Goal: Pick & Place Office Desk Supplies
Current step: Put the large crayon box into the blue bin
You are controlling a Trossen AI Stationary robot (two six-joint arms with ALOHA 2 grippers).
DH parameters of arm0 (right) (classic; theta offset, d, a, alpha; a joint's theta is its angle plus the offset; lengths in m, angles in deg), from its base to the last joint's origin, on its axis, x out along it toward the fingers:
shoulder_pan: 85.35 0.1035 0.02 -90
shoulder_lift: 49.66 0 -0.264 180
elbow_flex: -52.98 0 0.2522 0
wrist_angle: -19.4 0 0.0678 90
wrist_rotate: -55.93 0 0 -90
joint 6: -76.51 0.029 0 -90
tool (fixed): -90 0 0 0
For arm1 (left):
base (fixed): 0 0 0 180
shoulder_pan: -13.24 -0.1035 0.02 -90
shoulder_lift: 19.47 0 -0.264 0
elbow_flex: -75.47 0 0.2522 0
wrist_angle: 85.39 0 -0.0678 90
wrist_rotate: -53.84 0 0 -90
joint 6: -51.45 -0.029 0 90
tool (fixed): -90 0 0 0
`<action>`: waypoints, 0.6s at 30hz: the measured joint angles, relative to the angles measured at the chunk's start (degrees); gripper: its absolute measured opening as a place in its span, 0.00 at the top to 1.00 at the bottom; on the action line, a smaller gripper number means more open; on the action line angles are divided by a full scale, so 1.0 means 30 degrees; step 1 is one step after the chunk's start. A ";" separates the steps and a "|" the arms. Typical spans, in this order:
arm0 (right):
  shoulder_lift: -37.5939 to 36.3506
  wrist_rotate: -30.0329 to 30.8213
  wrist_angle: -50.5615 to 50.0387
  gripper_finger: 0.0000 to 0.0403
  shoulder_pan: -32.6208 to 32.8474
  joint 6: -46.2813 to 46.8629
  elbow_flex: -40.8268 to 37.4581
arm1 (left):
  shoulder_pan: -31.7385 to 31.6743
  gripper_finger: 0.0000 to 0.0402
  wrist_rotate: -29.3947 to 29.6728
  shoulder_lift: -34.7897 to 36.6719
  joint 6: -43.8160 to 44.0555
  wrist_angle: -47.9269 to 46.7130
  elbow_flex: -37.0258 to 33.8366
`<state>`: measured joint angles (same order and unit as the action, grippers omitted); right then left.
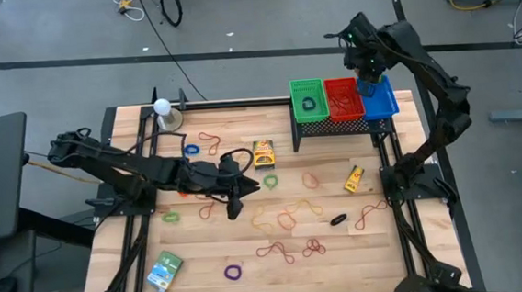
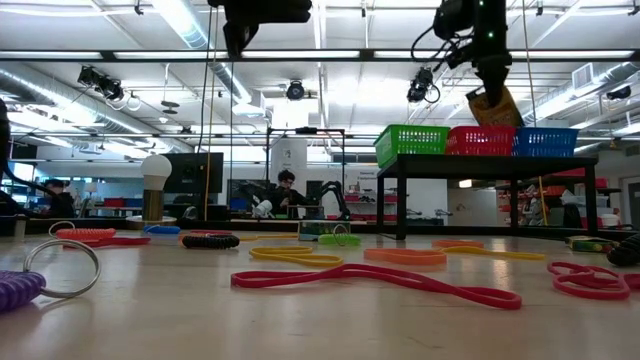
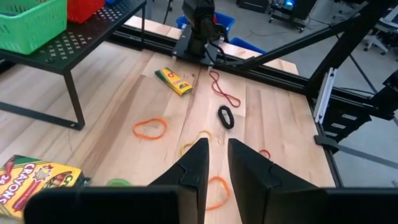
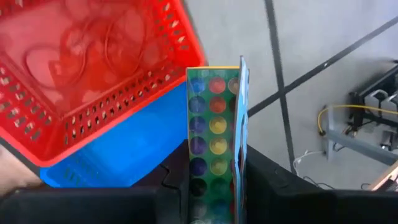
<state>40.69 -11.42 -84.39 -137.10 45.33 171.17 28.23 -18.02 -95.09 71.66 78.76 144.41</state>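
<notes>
Both arms work: right gripper point(image 4: 214, 180) clamps a dotted packet point(image 4: 214, 124) over the blue basket point(image 1: 379, 101); left gripper point(image 3: 214, 163) high, narrow, seemingly empty.

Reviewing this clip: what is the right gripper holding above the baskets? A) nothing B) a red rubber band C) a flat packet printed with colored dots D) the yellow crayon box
C: the right wrist view shows the right gripper clamped on a flat dotted packet over the blue basket, beside the red basket.

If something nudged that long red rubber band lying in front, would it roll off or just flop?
Probably flop. The red band lies flat in a wavy, collapsed loop on the table, so it looks limp. It seems thin and light; a push would likely drag or bunch it, not roll it.
</notes>
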 joint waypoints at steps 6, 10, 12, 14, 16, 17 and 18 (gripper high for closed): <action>0.0007 0.0381 0.0003 0.76 0.0000 -0.0409 -0.1142 | 0.0276 0.84 0.0005 0.0001 0.0203 0.0007 0.0000; -0.0007 0.0216 0.0013 0.74 0.0000 -0.0258 -0.1559 | 0.0277 0.84 -0.0036 0.0001 0.0302 0.0015 0.0000; -0.0007 0.0139 0.0016 0.72 0.0000 -0.0269 -0.1844 | 0.0277 0.84 -0.0040 0.0001 0.0335 0.0015 0.0000; -0.0007 0.0125 0.0011 0.72 0.0000 -0.0329 -0.2115 | 0.0277 0.84 -0.0040 0.0001 0.0342 0.0029 0.0000; -0.0007 0.0110 0.0050 0.72 0.0000 -0.0342 -0.2312 | 0.0277 0.84 -0.0040 0.0001 0.0436 0.0029 0.0000; -0.0007 0.0177 0.0103 0.72 0.0000 -0.0353 -0.2388 | 0.0284 0.84 -0.0047 0.0001 0.0480 0.0029 0.0000; -0.0007 0.0299 0.0152 0.72 0.0000 -0.0397 -0.2443 | 0.0284 0.84 -0.0047 0.0001 0.0495 0.0034 0.0000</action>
<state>40.67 -10.52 -83.93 -137.10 44.14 163.84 29.08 -18.16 -95.08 73.15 78.86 144.41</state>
